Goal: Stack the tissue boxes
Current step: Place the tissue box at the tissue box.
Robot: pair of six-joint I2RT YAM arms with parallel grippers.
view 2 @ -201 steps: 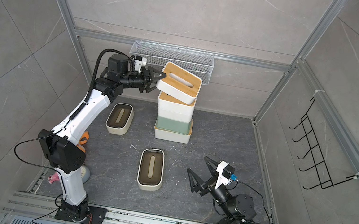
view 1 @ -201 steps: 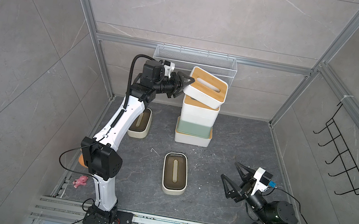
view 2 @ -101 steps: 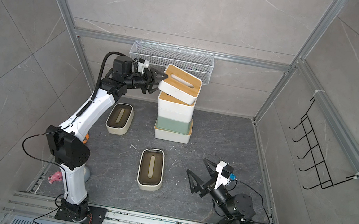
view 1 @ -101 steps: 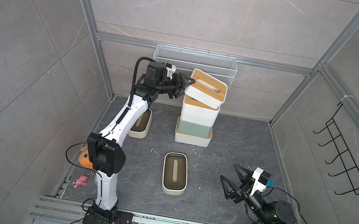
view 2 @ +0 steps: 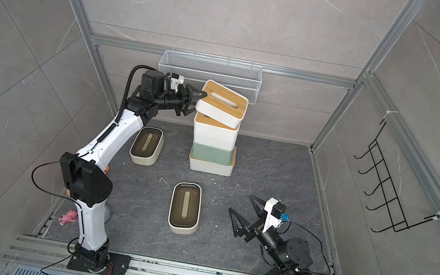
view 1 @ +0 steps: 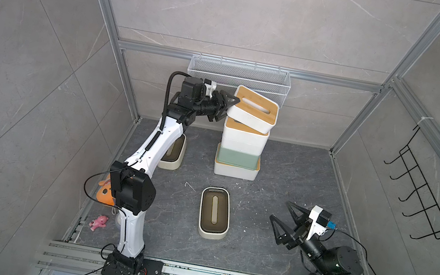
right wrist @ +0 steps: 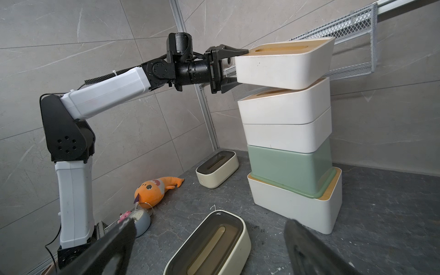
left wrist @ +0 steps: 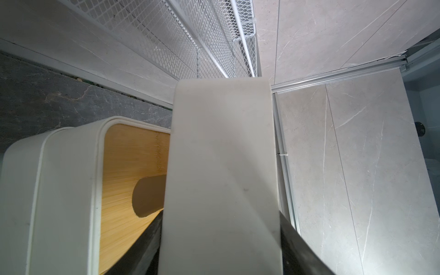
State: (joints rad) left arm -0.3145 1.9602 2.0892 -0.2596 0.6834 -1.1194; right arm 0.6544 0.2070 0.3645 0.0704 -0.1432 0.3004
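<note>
The left tool (view 1: 225,109) is clamping on the short end of a white box with a bamboo lid (view 1: 253,113) — one finger is pressing on the lid and the other is pushing up from under the bottom. This box is sitting at the very top of the tower, at the back of the dark surface (view 1: 283,171). It is tilting. Its far end looks to be resting on the bamboo-lidded box (view 1: 244,138) below, and the end in the tool is hanging a bit higher. Under those are a plain white box (right wrist: 285,134), the green box (view 1: 236,158) and the bottom white box (view 1: 234,172).

Two more are lying flat on the surface — one cream box (view 1: 214,216) in the middle and a second cream box (view 2: 147,145) at the back, just beside the left arm. The right tool (view 1: 280,209) is staying well above the surface at the front with its fingers wide apart, holding nothing, well apart from every box.

I am guessing the boxes are hard and stiff, so a squeeze is not going to bend them. They are looking smooth, so they may be slippery. One tool is lifting a box by its end alone, so it is probably light. The short end looks like a good place to grab, top and bottom together, so the lid is not sliding off. The tower is looking tall and a little crooked, so a bump could tip it over.
</note>
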